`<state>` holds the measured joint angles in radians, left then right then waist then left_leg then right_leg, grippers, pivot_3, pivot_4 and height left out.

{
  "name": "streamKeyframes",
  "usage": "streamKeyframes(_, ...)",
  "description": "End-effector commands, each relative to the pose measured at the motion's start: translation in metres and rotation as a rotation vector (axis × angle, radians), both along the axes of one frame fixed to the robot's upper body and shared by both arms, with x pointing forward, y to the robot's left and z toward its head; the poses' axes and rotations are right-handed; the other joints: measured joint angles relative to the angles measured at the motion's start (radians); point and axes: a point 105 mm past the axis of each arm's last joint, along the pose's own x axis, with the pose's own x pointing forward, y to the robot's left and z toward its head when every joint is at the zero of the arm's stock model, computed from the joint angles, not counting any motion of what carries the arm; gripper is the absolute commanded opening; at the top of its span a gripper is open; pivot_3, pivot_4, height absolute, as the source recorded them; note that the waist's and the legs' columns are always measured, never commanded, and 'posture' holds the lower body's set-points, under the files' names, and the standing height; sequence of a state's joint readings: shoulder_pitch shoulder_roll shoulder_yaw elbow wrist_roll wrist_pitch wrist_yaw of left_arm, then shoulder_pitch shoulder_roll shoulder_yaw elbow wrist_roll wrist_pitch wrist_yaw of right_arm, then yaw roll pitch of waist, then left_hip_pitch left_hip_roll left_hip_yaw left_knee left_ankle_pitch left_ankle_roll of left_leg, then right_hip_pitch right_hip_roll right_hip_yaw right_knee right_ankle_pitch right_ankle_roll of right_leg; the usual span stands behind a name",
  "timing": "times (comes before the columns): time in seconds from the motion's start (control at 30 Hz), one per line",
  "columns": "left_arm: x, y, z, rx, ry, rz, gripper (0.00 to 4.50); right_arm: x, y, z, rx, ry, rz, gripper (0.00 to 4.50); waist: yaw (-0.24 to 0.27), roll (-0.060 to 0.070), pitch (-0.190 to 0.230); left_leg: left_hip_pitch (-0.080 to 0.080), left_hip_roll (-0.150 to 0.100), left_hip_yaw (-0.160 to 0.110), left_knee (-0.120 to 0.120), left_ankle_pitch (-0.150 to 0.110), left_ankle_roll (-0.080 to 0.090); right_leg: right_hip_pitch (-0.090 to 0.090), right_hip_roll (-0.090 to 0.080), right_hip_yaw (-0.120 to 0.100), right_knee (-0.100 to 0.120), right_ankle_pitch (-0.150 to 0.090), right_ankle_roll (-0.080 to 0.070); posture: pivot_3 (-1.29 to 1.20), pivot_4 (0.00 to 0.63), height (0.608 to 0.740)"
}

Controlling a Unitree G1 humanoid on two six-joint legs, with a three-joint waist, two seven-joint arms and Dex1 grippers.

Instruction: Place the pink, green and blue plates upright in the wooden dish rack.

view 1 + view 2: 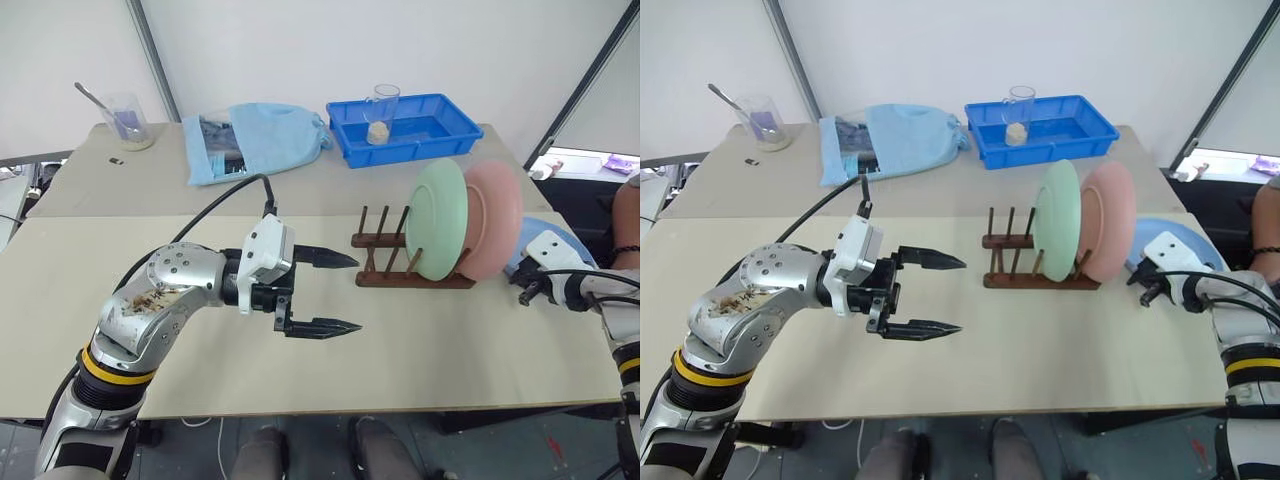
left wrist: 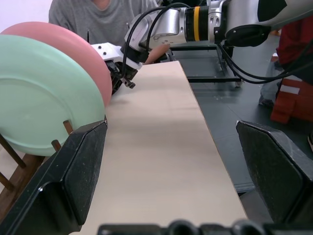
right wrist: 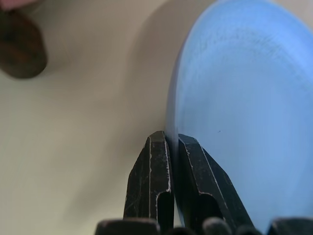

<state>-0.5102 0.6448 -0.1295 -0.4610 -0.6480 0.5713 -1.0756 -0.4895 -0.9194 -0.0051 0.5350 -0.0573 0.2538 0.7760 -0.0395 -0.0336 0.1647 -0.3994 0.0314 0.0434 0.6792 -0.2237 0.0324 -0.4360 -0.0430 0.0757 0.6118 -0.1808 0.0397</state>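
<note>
The green plate (image 1: 437, 220) and the pink plate (image 1: 495, 222) stand upright in the right half of the wooden dish rack (image 1: 380, 264), the pink one farther right. Right of the rack, the blue plate (image 3: 244, 98) lies near the table's right edge. My right gripper (image 3: 172, 137) is shut on its rim, one finger on each face; it also appears beside the plates (image 2: 120, 76). My left gripper (image 1: 355, 293) hovers open and empty left of the rack, pointing toward it, its wide black fingers (image 2: 80, 166) framing the bare table.
At the table's back stand a deep blue tray (image 1: 440, 140) holding a glass (image 1: 381, 112), a light blue cloth bag (image 1: 255, 140) and a beaker with a spoon (image 1: 128, 122). A person's arm (image 1: 627, 225) is at the right edge, beyond the table.
</note>
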Motion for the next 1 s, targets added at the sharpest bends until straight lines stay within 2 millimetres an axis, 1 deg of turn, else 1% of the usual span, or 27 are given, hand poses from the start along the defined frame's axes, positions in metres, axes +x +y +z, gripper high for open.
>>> streamKeyframes(0.03,0.008,0.013,0.013,-0.046,-0.025,0.087,4.50,0.001,-0.021,0.059,-0.117,-0.198,-0.068,0.23,0.000,0.001,0.000,-0.001,0.000,0.000,0.000,0.000,0.000,-0.001,0.000,0.000,0.000,0.000,0.000,0.00,0.150,0.740)
streamKeyframes(0.13,0.012,0.024,0.013,-0.057,-0.013,0.158,4.50,0.005,-0.014,0.119,-0.211,-0.419,-0.035,0.23,-0.004,0.002,0.001,-0.003,0.000,0.001,0.000,0.000,0.000,-0.003,0.000,0.001,0.000,0.000,0.001,0.00,0.150,0.740)
streamKeyframes(0.2,0.014,0.030,0.012,-0.048,-0.014,0.196,4.50,0.006,0.004,0.161,-0.240,-0.570,0.035,0.23,-0.011,0.004,0.002,-0.002,0.000,0.002,-0.001,0.000,0.000,-0.004,0.000,0.001,0.000,0.000,0.001,0.00,0.150,0.740)
streamKeyframes(0.23,0.015,0.033,0.011,-0.044,-0.015,0.214,4.50,0.006,0.015,0.178,-0.248,-0.634,0.071,0.23,-0.016,0.004,0.002,-0.002,0.001,0.002,-0.001,0.000,0.000,-0.004,0.000,0.002,0.000,0.000,0.001,0.00,0.150,0.740)
streamKeyframes(0.27,0.017,0.037,0.011,-0.039,-0.021,0.234,4.50,0.006,0.032,0.195,-0.241,-0.694,0.141,0.23,-0.021,0.004,0.002,-0.001,0.001,0.002,-0.002,0.000,0.000,-0.004,0.000,0.002,0.000,0.000,0.000,0.00,0.150,0.740)
streamKeyframes(0.33,0.021,0.042,0.011,-0.037,-0.032,0.264,4.50,0.003,0.062,0.217,-0.192,-0.785,0.256,0.23,-0.024,0.004,0.002,0.000,0.001,0.002,-0.002,0.000,0.000,-0.004,0.002,0.002,0.001,0.000,0.000,0.00,0.150,0.740)
streamKeyframes(0.4,0.025,0.046,0.013,-0.033,-0.041,0.286,4.50,-0.003,0.104,0.241,0.003,-0.879,0.397,0.23,-0.030,0.003,0.003,0.001,0.002,0.001,-0.002,0.000,0.000,-0.003,0.002,0.001,0.001,0.000,-0.001,0.00,0.150,0.740)
streamKeyframes(0.47,0.029,0.050,0.013,-0.028,-0.050,0.301,4.50,-0.013,0.139,0.255,0.209,-0.911,0.512,0.23,-0.032,0.003,0.003,0.001,0.003,0.001,-0.002,0.000,0.000,-0.003,0.003,0.002,0.001,0.000,-0.001,0.00,0.150,0.740)
streamKeyframes(0.57,0.033,0.056,0.012,-0.018,-0.056,0.326,4.50,-0.028,0.177,0.265,0.507,-0.886,0.625,0.23,-0.024,0.003,0.003,0.000,0.003,0.000,-0.002,0.000,0.000,-0.003,0.003,0.002,0.002,0.002,0.001,0.00,0.150,0.740)
streamKeyframes(0.67,0.035,0.064,0.009,-0.001,-0.051,0.345,4.50,-0.043,0.203,0.264,0.815,-0.770,0.688,0.23,-0.008,0.003,0.003,-0.003,0.003,-0.002,-0.002,0.000,0.000,-0.005,0.002,-0.001,0.002,0.002,0.002,0.00,0.150,0.740)
streamKeyframes(0.7,0.035,0.067,0.008,0.003,-0.046,0.348,4.50,-0.047,0.207,0.263,0.936,-0.715,0.693,0.23,-0.003,0.003,0.003,-0.005,0.003,-0.002,-0.002,0.000,0.000,-0.006,0.002,-0.002,0.001,0.003,0.002,0.00,0.150,0.740)
streamKeyframes(0.8,0.036,0.073,0.005,0.018,-0.039,0.353,4.50,-0.057,0.216,0.248,1.135,-0.542,0.693,0.23,0.010,0.003,0.003,-0.008,0.003,-0.004,-0.003,0.000,0.000,-0.008,-0.001,-0.004,0.001,0.005,-0.002,0.00,0.150,0.740)
streamKeyframes(0.87,0.035,0.074,0.003,0.027,-0.036,0.347,4.50,-0.062,0.219,0.235,1.203,-0.439,0.677,0.23,0.018,0.003,0.003,-0.011,0.002,-0.004,-0.004,0.000,0.000,-0.009,-0.002,-0.005,-0.001,0.005,-0.002,0.00,0.150,0.740)
streamKeyframes(1.0,0.034,0.069,0.000,0.024,-0.027,0.319,4.50,-0.068,0.218,0.217,1.270,-0.331,0.613,0.23,0.022,0.003,0.003,-0.012,0.002,-0.003,-0.004,-0.001,0.001,-0.010,-0.003,-0.005,-0.002,0.004,-0.002,0.00,0.150,0.740)
